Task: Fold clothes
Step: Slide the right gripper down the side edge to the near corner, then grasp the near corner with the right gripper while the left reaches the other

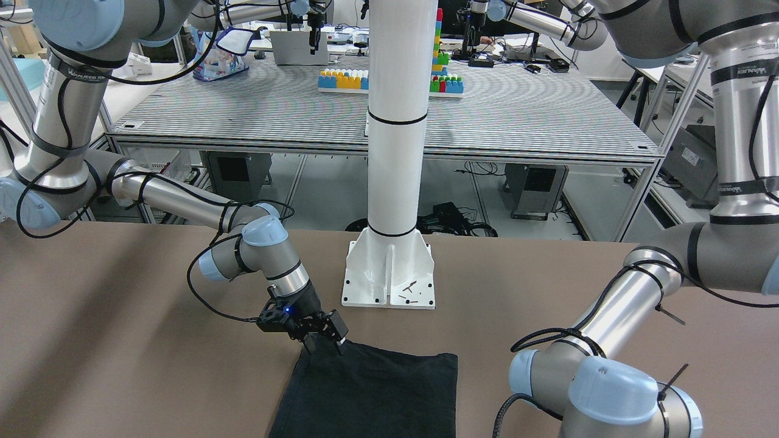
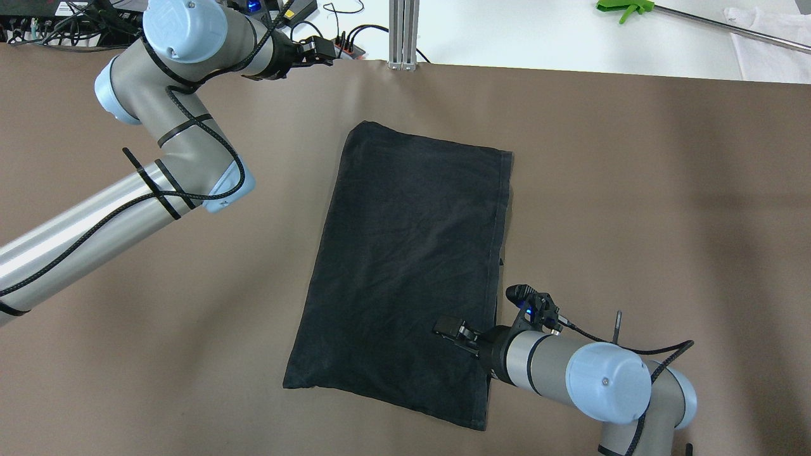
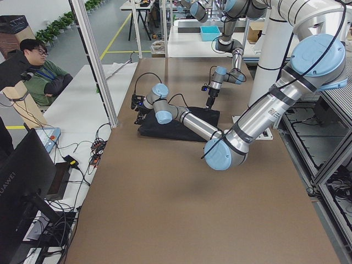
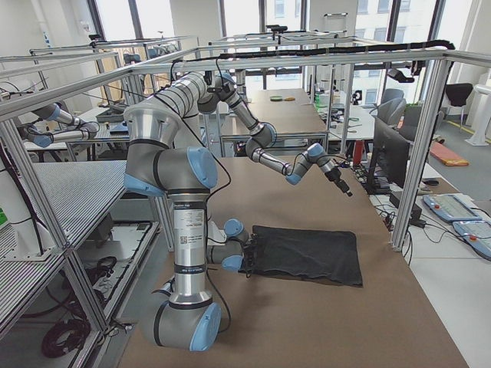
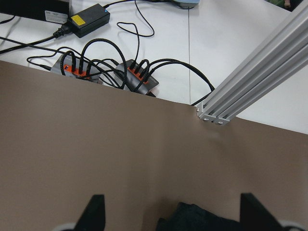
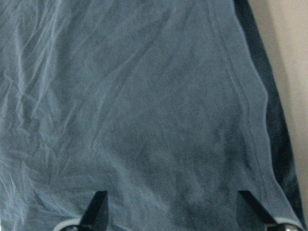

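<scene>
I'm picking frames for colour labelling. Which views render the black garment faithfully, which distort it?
Overhead exterior: the clothes read true black, evenly lit, creases clear. Right wrist-mounted: the same cloth looks washed-out blue-grey and slightly soft. Exterior front-facing: black holds, though moiré ripples across the striped bench behind.

R arm [image 1: 176, 201] comes in low, elbow bent, wrist tipped down – R pincer [image 1: 324, 345] w/ jaws spread wide. L arm [image 2: 76, 234] stretched far fwd, wrist cranked sideways, L pincer [image 2: 326, 53] slanted down, pointing across – jaws apart too.
</scene>
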You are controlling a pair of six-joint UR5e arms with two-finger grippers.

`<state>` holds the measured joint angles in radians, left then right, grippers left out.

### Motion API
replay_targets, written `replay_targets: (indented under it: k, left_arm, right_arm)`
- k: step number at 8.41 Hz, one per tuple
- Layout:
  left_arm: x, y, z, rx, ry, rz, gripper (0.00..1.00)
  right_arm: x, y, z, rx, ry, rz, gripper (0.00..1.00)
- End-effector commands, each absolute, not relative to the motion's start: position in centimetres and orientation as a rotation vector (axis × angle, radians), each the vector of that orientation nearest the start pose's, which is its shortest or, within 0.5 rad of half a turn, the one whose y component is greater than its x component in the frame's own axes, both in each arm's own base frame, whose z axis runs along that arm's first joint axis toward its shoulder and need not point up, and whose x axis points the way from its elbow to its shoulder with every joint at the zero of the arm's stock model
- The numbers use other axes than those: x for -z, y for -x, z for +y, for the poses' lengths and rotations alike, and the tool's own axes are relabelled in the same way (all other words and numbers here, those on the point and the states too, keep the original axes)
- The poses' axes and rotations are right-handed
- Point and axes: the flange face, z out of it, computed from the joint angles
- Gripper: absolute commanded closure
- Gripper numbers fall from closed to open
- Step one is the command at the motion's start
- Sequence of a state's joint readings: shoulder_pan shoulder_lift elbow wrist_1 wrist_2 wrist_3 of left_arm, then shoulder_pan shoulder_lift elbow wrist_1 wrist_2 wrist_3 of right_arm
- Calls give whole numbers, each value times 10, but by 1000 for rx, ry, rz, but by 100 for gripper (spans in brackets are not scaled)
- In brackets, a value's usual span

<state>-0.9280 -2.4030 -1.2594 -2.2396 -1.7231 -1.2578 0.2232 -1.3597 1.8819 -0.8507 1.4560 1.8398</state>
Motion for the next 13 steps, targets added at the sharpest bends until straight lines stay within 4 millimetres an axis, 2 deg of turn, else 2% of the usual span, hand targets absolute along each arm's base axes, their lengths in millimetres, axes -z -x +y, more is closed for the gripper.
replay_targets:
  k: [1,3,5,6,7,8,10,11,13]
  left_arm:
    - [-204,-373,-698,464,-599,1038,0]
    - [-205,-376,-697,461,-595,1039,0]
    - [-206,-377,-696,460,-594,1039,0]
    - [-207,-377,-696,460,-592,1037,0]
    - [-207,-377,-697,461,-592,1035,0]
    - [-207,-377,-697,461,-592,1035,0]
    - [-208,-377,-696,461,-592,1035,0]
    - [-207,-378,-696,459,-592,1037,0]
    - [-206,-386,-692,449,-587,1041,0]
  right_arm:
    - [-330,524,-236,-482,-77,-1240,6]
    - [-342,541,-229,-476,-86,-1208,6]
    - [-334,544,-232,-484,-91,-1214,6]
    - [-323,548,-237,-492,-96,-1222,8]
    - [-304,553,-248,-506,-107,-1219,19]
    - [-300,555,-253,-518,-128,-1207,38]
    - [-308,556,-268,-551,-172,-1185,90]
    - [-307,555,-272,-561,-175,-1189,100]
    - [-308,553,-275,-565,-180,-1185,100]
